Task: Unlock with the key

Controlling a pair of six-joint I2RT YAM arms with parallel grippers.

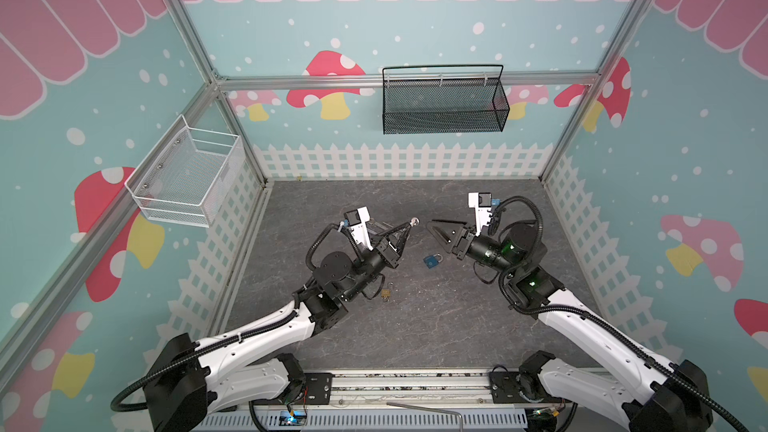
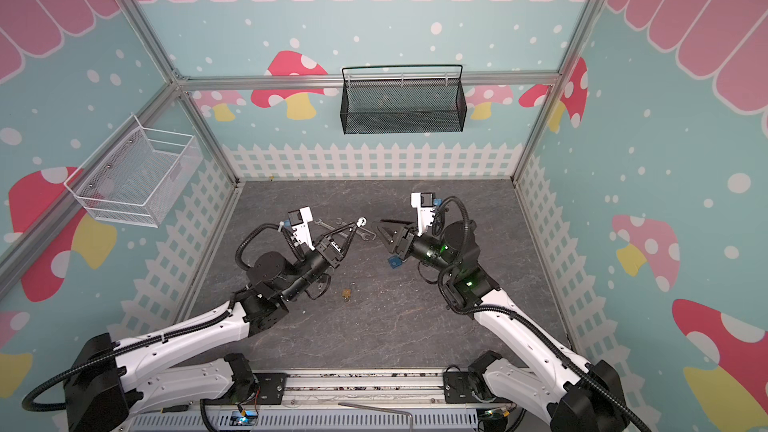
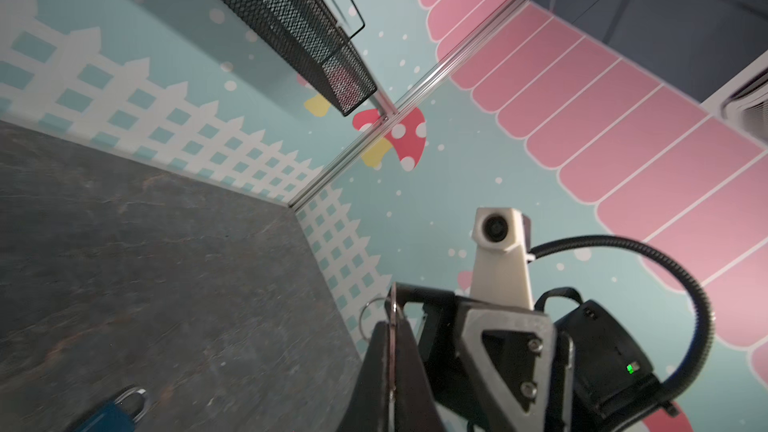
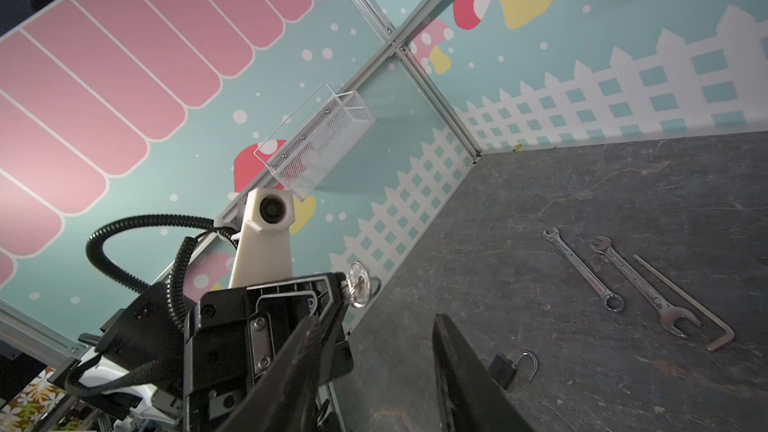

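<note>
Key, judged light, stiff and slippery metal, is pinched, seemingly by its blade, in the closed left end effector above the tabletop, its round head free to be taken by the half-open, empty right end effector.

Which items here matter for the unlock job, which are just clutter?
Job: key, pinched in left hand; right hand, open; blue padlock; brass padlock; black padlock, shackle already open. Which lock the key fits, can't tell.
Lying about: wrenches; hex key; black basket; white basket.
</note>
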